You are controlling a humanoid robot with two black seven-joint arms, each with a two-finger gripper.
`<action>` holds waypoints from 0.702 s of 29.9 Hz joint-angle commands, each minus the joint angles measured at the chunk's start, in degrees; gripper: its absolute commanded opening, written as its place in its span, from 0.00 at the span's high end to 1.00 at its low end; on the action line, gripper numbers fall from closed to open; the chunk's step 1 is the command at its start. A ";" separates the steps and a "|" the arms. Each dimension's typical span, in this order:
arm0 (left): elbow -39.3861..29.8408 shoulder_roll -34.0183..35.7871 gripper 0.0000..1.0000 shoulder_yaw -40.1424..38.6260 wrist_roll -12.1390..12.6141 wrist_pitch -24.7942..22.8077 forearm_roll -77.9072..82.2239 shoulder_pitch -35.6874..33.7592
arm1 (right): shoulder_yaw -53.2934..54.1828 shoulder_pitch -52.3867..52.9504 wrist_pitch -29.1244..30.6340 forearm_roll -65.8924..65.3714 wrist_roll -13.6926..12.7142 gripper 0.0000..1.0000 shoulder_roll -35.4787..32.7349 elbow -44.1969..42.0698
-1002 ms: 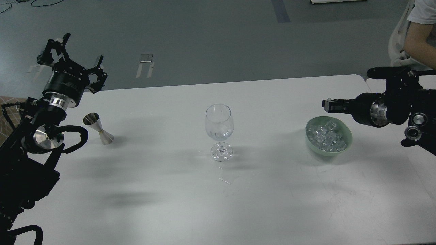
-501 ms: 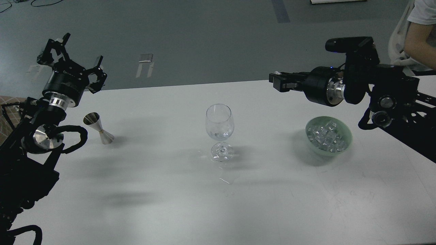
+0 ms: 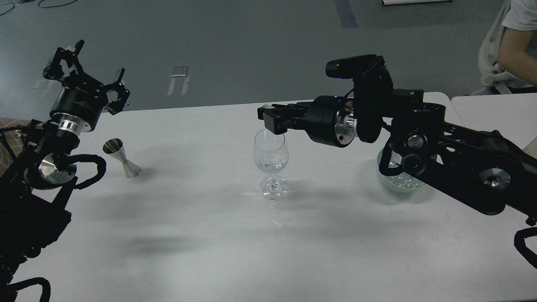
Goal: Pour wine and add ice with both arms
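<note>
While your right gripper (image 3: 270, 119) points left, arm lying sideways over the wine glass (image 3: 270, 161) rim (can't tell if the fingers are apart), the ice (image 3: 398, 179) sits in the green bowl (image 3: 388, 181), mostly hidden. Left gripper (image 3: 86, 71) is spread, pointing level, away toward the back.

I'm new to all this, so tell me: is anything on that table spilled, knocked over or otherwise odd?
Mostly tidy. One oddity: small wet-looking streaks on the table just in front of the upright wine glass, possibly a spill. The jigger stands upright.
</note>
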 commanded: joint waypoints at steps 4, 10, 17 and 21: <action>0.00 0.08 0.05 -0.02 0.00 -0.06 -0.07 0.00 | -1.54 0.02 -0.09 -0.08 -1.32 0.71 1.37 0.32; 0.00 0.08 0.05 -0.02 0.00 -0.06 -0.07 0.00 | -2.07 0.11 0.00 -0.25 -1.40 0.70 1.46 0.23; 0.00 0.08 0.05 -0.02 0.00 -0.06 0.02 0.00 | -2.07 0.11 0.00 -0.26 -2.54 0.63 1.20 0.14; 0.00 -0.01 0.05 -0.02 0.00 0.03 -0.07 0.00 | -2.16 0.02 0.00 -0.17 -2.55 0.58 1.02 0.23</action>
